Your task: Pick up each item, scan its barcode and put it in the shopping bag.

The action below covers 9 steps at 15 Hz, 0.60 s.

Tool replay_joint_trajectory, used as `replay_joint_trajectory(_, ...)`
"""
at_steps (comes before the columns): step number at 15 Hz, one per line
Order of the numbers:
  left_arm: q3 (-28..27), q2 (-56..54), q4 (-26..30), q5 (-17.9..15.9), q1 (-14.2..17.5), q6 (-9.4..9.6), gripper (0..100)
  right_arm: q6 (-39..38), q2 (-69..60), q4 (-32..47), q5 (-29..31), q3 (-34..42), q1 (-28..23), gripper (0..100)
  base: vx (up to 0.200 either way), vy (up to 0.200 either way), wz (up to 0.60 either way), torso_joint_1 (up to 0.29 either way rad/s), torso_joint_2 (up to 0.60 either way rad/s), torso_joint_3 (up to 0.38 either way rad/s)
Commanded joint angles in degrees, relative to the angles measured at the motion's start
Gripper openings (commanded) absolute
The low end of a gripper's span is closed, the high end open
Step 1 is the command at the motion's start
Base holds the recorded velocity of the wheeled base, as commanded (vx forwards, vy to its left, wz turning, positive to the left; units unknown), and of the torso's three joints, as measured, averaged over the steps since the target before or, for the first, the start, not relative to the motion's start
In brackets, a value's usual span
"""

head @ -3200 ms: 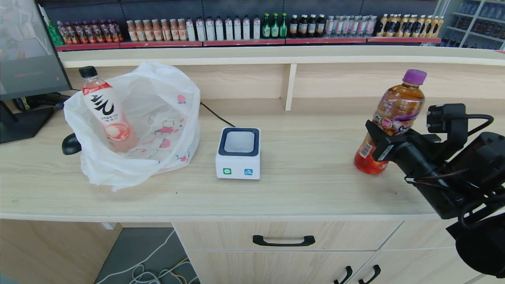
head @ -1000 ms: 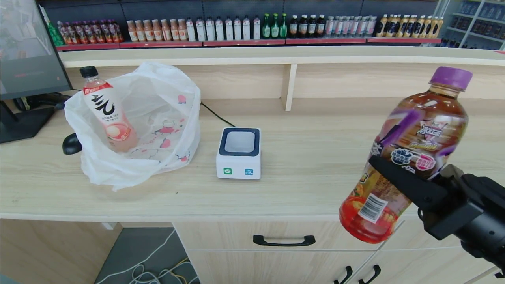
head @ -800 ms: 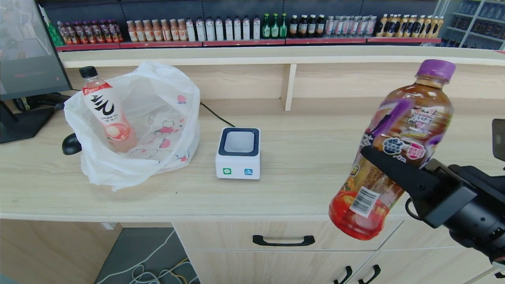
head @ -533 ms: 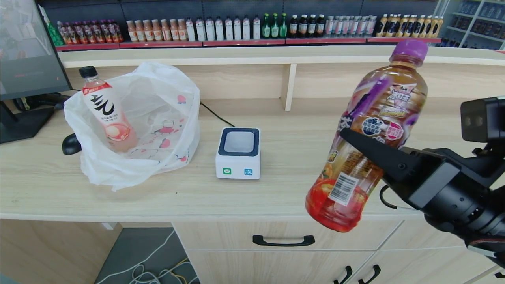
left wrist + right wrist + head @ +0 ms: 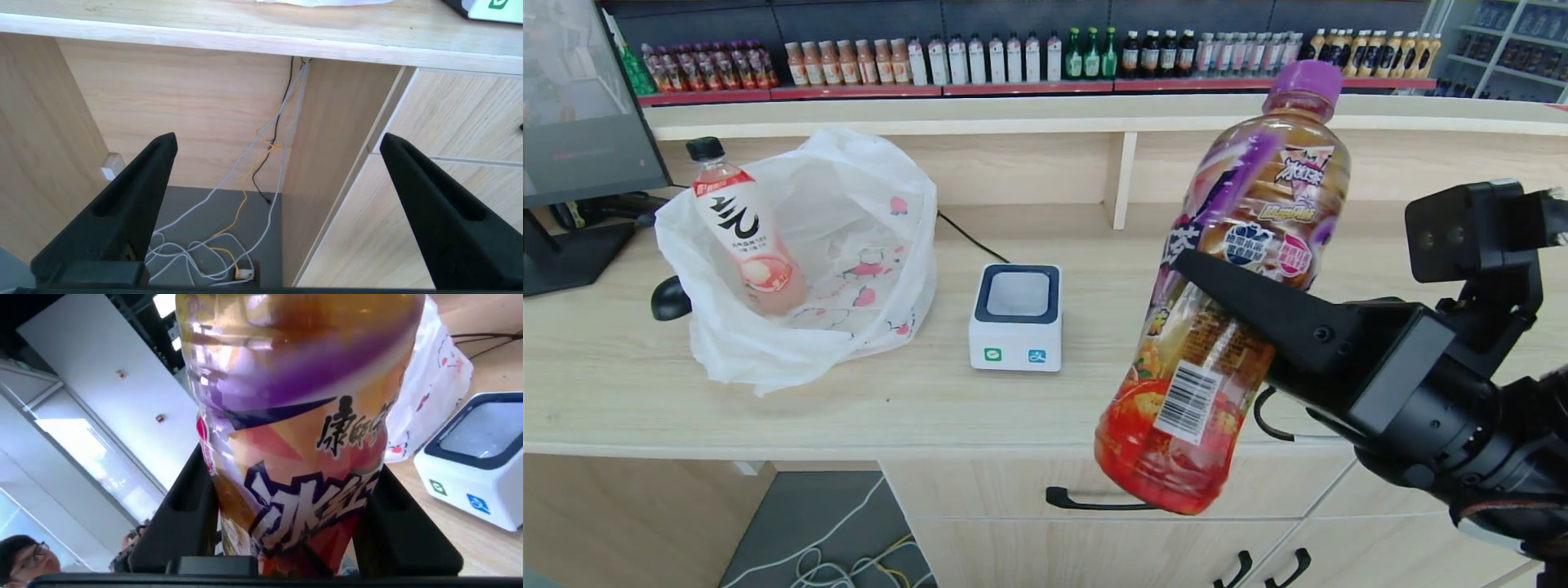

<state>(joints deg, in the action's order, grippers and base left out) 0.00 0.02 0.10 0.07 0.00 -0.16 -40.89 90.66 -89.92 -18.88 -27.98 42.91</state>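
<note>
Tea bottle: clear plastic bottle (image 5: 1258, 188) with a purple cap, amber drink above and red at the base, wrapped in a purple, orange and white label. A white barcode patch (image 5: 1188, 400) sits low on the side turned toward the head camera.
Bottle position: held in the air to the right of the scanner and tilted, with the cap up and away and the base down toward the counter's front edge.
Right gripper: the right gripper (image 5: 1241, 278) is clamped around the bottle's middle. One black finger crosses the label, and the wrist view shows a finger pressed on each side (image 5: 294, 514).
Left gripper: the left gripper (image 5: 278, 204) sits low, below the counter edge. Its fingers are spread wide with nothing between them, facing loose cables (image 5: 245, 245) on the floor.
Scanner: a white box scanner (image 5: 1017, 317) with a dark-framed window on top stands mid-counter, between the bag and the held bottle.
Shopping bag: a white plastic shopping bag (image 5: 849, 245) with red print stands open on the left of the counter (image 5: 931, 400). A pink drink bottle (image 5: 747, 237) with a black cap leans inside it.
In the way: nothing stands on the counter between the bottle and the scanner. The scanner stands between the bottle and the bag.
Around: a monitor (image 5: 572, 106) is at the far left, a black cable (image 5: 968, 237) runs behind the scanner, and shelves of bottles (image 5: 1013, 57) line the back.
Hidden: the gripper's far finger is behind the bottle in the head view. The bottle's base covers part of a drawer handle (image 5: 1078, 500). A dark rounded object (image 5: 670, 298) is half behind the bag and I cannot tell what it is.
</note>
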Motion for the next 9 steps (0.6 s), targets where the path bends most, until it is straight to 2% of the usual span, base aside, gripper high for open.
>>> replay_joint_trajectory(1, 0.0, 0.0, 0.0, 0.0, 0.0, -0.02, 100, -0.3, 0.2, -0.1, 0.0, -1.3, 1.4, 0, 0.000, 0.000, 0.00, 0.000, 0.00, 0.000)
replay_joint_trajectory(4, 0.0, 0.0, 0.0, 0.0, 0.0, -0.02, 100, -0.2, 0.2, -0.1, 0.0, -1.4, 3.5, 0, 0.000, 0.000, 0.00, 0.000, 0.00, 0.000)
replay_joint_trajectory(9, 0.0, 0.0, 0.0, 0.0, 0.0, -0.02, 100, -0.2, 0.2, -0.1, 0.0, -1.4, 3.8, 0, 0.000, 0.000, 0.00, 0.000, 0.00, 0.000)
